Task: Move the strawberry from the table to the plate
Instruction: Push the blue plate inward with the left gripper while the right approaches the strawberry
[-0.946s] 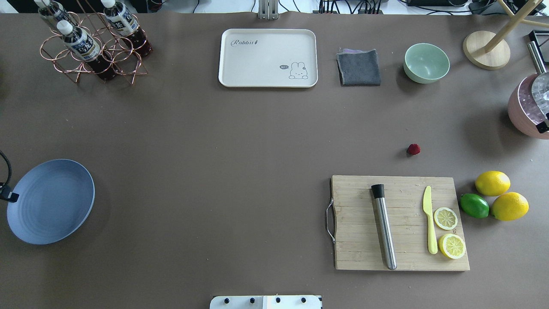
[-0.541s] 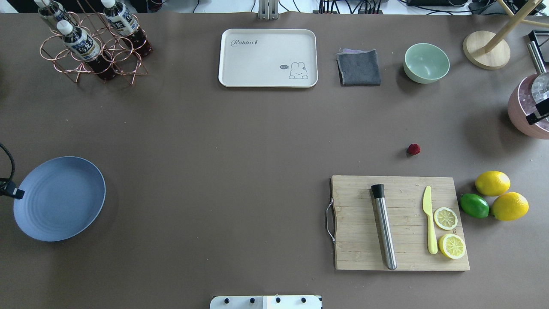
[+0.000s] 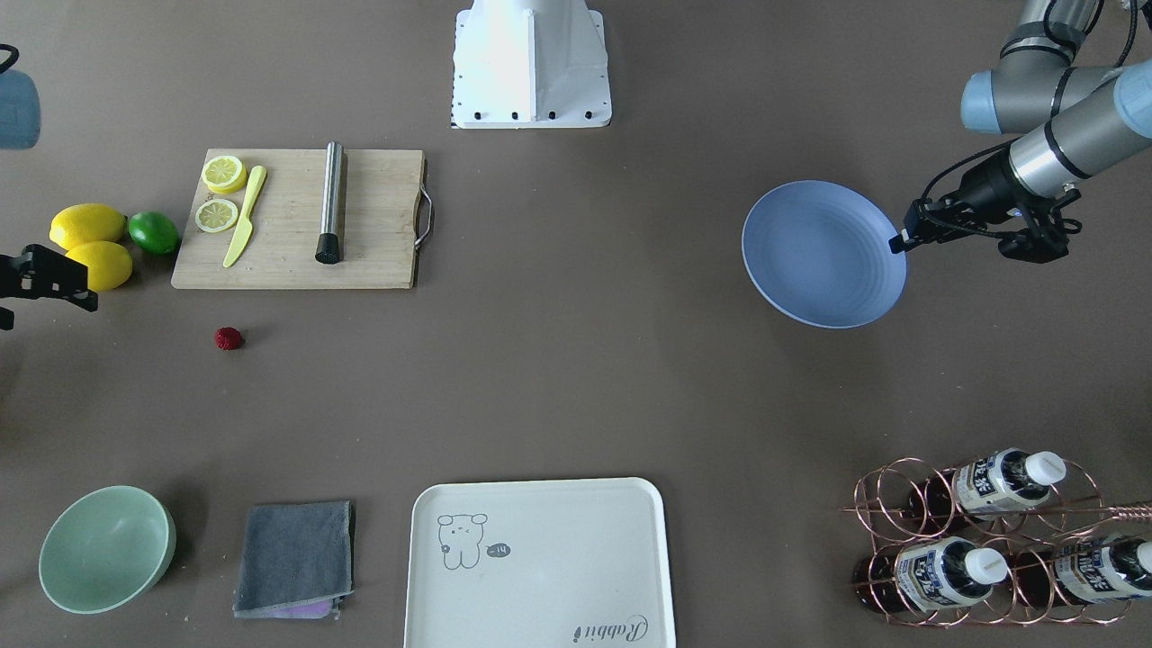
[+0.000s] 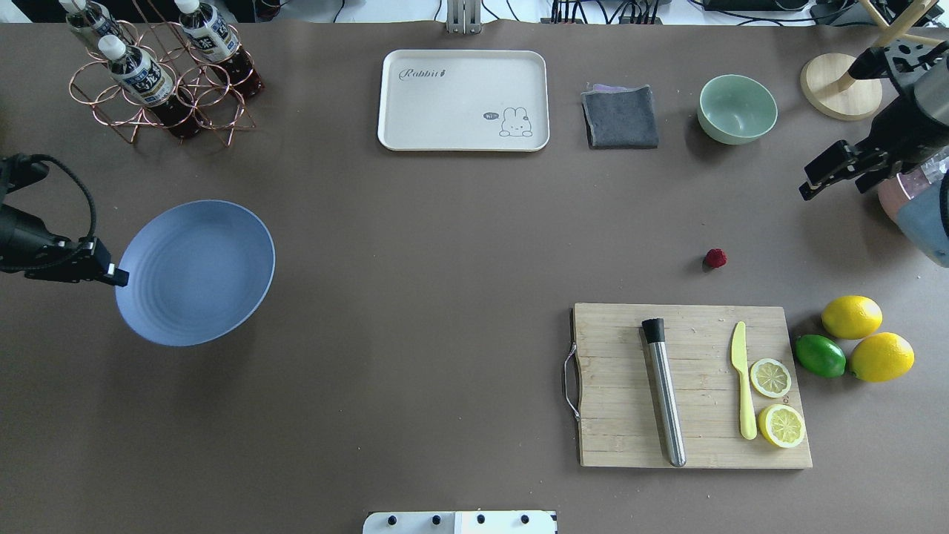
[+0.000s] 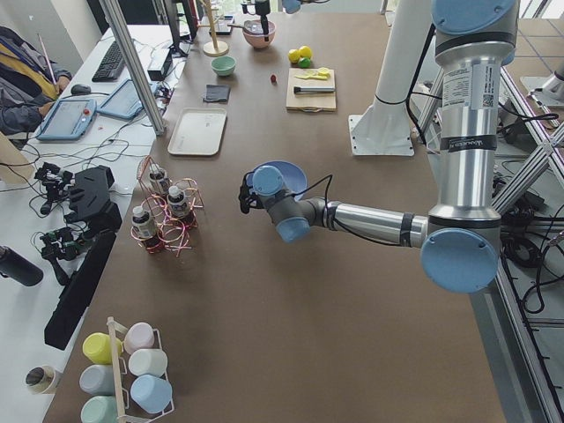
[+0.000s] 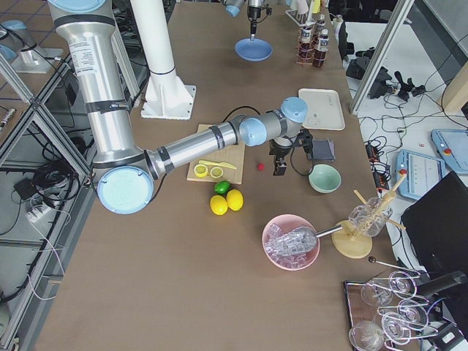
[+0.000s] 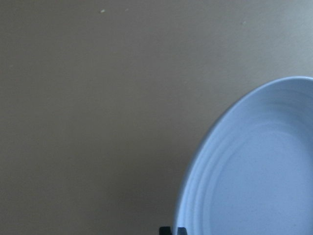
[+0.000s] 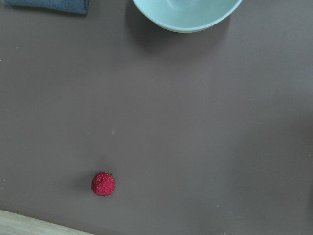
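Dark red against the brown-grey table [image 4: 415, 245], the strawberry [image 4: 715, 258] lay alone on the bare surface, just beyond the far edge of the wooden cutting board [image 4: 615, 386] and well apart from the plate [image 4: 196, 274] on the robot's left side. Nothing touched the berry.

The left gripper [image 4: 113, 276] was clamped on the rim of the blue plate, its two dark fingertips [image 7: 165, 231] close together at the bottom of the left wrist view beside that rim. The plate sat tilted, with a soft shadow spread on the table under it, so it looked to be held off the surface.

The right gripper [image 4: 832, 187] hung over the table to the robot's right of the strawberry, between it and the mint-green bowl [image 4: 738, 107], holding nothing. Its fingers looked spread apart, and none showed in its wrist view. That view looked down on the berry low in the frame and the bowl's rim at the top.

On the cutting board lay a steel rod [image 4: 665, 404] with a black end, a yellow knife [image 4: 743, 382] and two lemon halves [image 4: 771, 377]. Two whole lemons [image 4: 851, 317] and a lime [image 4: 820, 355] sat just beside the board. Along the far edge stood a grey cloth [image 4: 621, 116], a cream tray [image 4: 463, 89] and a copper rack [image 4: 159, 96] of bottles
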### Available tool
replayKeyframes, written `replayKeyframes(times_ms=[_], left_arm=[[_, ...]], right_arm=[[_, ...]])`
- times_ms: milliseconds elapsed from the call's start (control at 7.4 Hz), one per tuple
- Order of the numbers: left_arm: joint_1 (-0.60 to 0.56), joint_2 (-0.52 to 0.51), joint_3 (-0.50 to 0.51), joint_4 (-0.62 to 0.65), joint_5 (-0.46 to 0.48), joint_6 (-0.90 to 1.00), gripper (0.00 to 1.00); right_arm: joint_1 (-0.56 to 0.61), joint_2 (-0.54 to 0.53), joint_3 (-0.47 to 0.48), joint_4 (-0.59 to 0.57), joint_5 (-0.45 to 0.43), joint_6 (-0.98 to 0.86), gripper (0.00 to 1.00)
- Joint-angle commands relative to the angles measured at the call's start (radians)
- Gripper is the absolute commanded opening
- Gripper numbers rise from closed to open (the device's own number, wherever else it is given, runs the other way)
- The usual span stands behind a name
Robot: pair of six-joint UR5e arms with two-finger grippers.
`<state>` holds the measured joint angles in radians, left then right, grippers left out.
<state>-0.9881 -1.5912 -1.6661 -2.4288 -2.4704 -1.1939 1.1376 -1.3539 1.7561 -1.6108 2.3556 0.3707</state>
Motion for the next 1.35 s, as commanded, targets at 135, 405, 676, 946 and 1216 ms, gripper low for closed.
replayKeyframes(times_ms=[135,405,676,946,1216], left_arm=[[0.130,-0.169,-0.001,0.007,0.093,-0.237,0.00],[0.227,-0.353,-0.009,0.210,0.226,-0.308,0.00],[0.258,-0.355,-0.023,0.220,0.272,-0.312,0.00],[0.308,-0.357,-0.017,0.221,0.317,-0.312,0.00],[0.310,-0.357,-0.017,0.221,0.336,-0.312,0.00]], right_arm=[[-0.180,0.087,-0.035,0.041,-0.161,0.175,0.94],[-0.231,0.088,-0.258,0.429,-0.167,0.320,0.90],[-0.265,0.072,-0.276,0.462,-0.185,0.332,0.89],[-0.263,0.058,-0.256,0.460,-0.174,0.333,0.89],[-0.263,0.039,-0.221,0.446,-0.174,0.335,0.88]])
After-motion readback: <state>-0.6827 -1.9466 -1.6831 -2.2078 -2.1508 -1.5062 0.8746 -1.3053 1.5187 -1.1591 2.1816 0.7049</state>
